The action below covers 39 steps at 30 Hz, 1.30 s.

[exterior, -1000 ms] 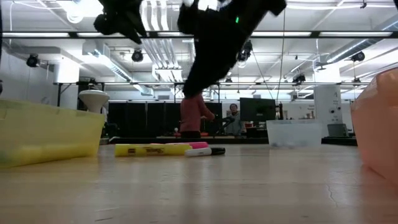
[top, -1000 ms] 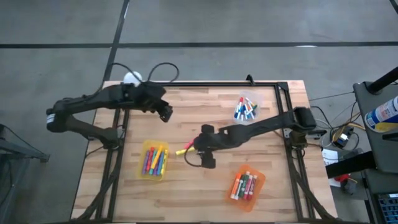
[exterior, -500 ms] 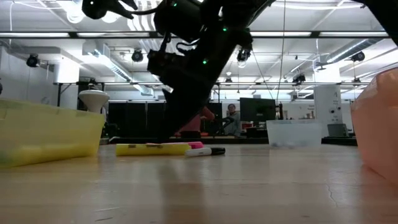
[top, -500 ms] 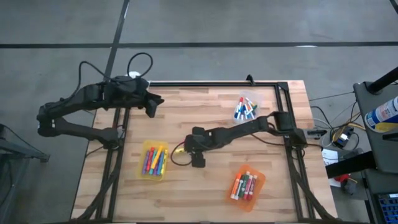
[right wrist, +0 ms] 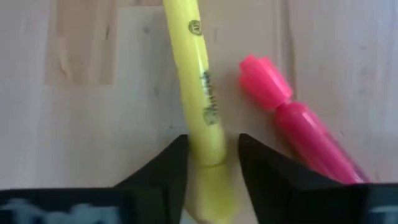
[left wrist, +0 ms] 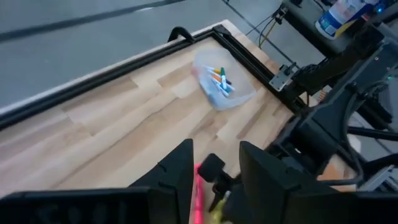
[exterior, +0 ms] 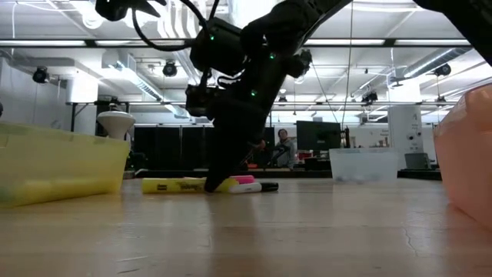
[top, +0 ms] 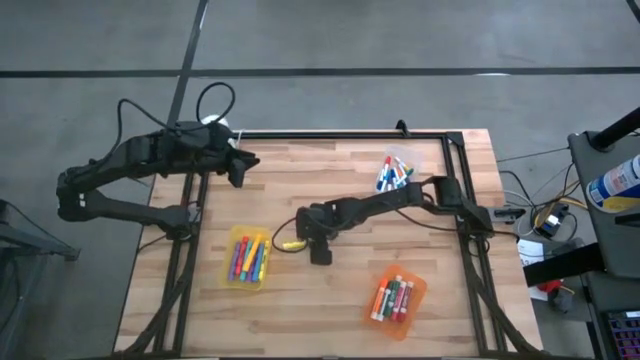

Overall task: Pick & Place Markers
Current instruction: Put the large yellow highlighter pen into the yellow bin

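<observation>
A yellow marker (right wrist: pixel 199 81) lies flat on the wood near the table's middle, with a pink marker (right wrist: pixel 292 118) beside it and a white, black-capped one (exterior: pixel 257 187) close by. My right gripper (right wrist: pixel 212 142) is down at the table top, open, one finger on each side of the yellow marker (top: pixel 291 243). My left gripper (top: pixel 243 165) hangs open and empty over the table's far-left part. More markers lie in three bins. My right gripper comes from above, pointing down, and straddles the yellow marker near one end (right wrist: pixel 208 134), fingers across its length. The marker lies flat on the table. Whether the fingers (right wrist: pixel 177 155) touch it, I cannot tell.
A yellow bin (top: pixel 248 258) of markers sits just left of the right gripper. An orange bin (top: pixel 397 295) stands toward the near right, and a clear bin (top: pixel 397 172) toward the far right. A black frame (top: pixel 330 135) rims the table. Bare wood lies between the bins.
My right gripper has moved toward the table's left and come down to the table top over the yellow marker. My left gripper has drawn back toward the far-left corner. The markers on the table have stayed where they were.
</observation>
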{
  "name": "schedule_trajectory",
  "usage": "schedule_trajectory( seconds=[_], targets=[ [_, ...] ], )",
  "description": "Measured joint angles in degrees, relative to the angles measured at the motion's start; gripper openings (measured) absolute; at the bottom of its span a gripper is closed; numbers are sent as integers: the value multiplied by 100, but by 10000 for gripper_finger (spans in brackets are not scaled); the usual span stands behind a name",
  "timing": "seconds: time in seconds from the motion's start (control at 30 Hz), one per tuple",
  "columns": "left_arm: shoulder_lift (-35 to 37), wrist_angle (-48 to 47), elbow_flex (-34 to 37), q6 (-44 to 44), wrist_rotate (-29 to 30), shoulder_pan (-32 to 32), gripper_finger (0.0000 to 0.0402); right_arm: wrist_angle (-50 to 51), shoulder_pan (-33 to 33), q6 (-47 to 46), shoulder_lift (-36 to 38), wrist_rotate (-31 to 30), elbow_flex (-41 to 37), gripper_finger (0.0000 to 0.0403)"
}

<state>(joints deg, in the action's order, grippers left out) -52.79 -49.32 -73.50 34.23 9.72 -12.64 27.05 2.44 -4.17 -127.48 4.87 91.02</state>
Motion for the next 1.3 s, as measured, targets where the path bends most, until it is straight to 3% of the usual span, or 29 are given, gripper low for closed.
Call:
schedule_trajectory(
  seconds=[0.17, 0.53, 0.83, 1.0, 1.3],
  targets=[
    [-77, 9, 75, 33, -282, -11, 122, 121, -120, -388, 14, 394, 11, 48],
    [-64, 1029, 79, -810, -366, -9, 122, 707, -140, -987, 1198, 537, 125, 48],
    [-53, 2084, 79, -1528, -1317, -2, 122, 479, -139, -1453, 2582, -983, 129, 48],
    [-64, 2271, 99, -1848, -1389, 5, 122, 31, -130, -1494, 3101, -1689, 125, 48],
    [-185, 2573, 297, -1796, -1516, 9, 122, -1190, -121, -1225, 3375, -2008, 122, 48]
  ],
)
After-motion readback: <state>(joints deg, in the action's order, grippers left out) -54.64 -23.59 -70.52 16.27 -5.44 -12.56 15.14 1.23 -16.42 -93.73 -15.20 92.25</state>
